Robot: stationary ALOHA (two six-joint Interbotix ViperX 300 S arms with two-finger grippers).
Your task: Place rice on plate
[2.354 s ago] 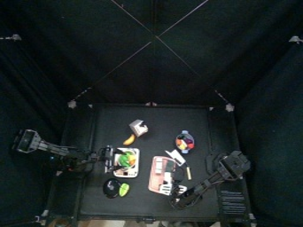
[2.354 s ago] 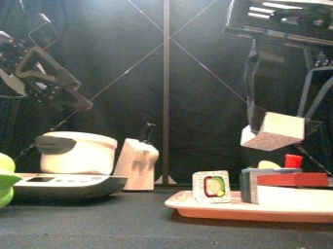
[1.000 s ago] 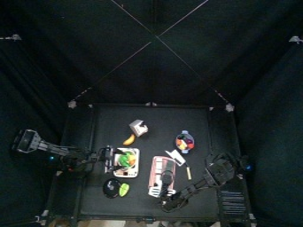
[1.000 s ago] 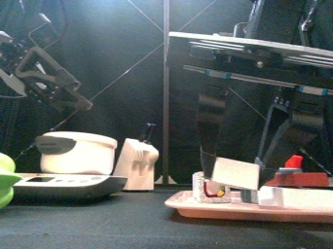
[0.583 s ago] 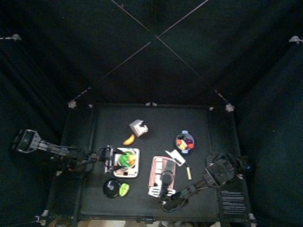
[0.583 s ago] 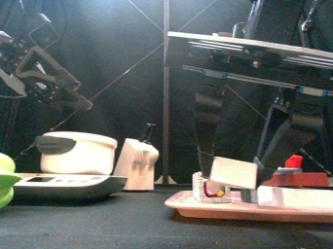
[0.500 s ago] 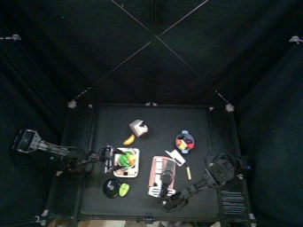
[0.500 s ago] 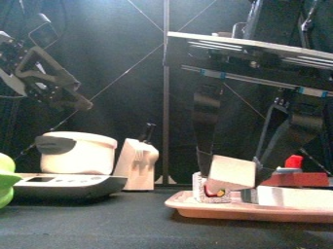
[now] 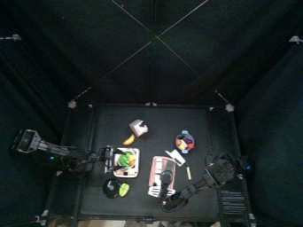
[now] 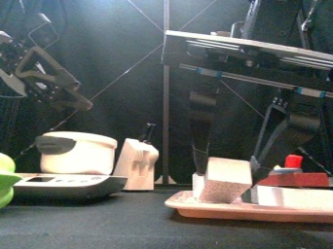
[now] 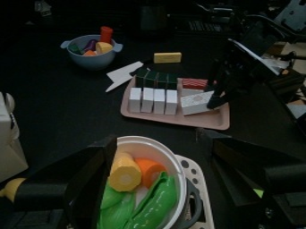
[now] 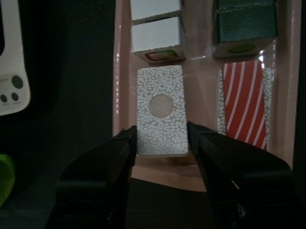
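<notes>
The rice (image 12: 160, 109) is a white speckled block sitting tilted on the pink plate (image 12: 199, 98), at the end of a row of similar food blocks. My right gripper (image 12: 165, 136) hangs over it, open, one jaw on each side and neither touching. From the front, the rice (image 10: 225, 180) rests on the plate (image 10: 260, 206) below the right gripper (image 10: 240, 156). In the top view the plate (image 9: 160, 175) lies at the table's front middle. My left gripper (image 11: 156, 192) stands open over a white bowl of vegetables (image 11: 143, 179).
A white cooker (image 10: 72, 154) and a white carton (image 10: 136, 160) stand left of the plate. Further back on the table are a bowl of fruit (image 9: 186, 140), a banana (image 9: 129, 139) and a small white box (image 9: 138, 128).
The rice came down from mid-air onto the plate and is still tilted. The right jaws spread apart and let it go. The left arm stayed put.
</notes>
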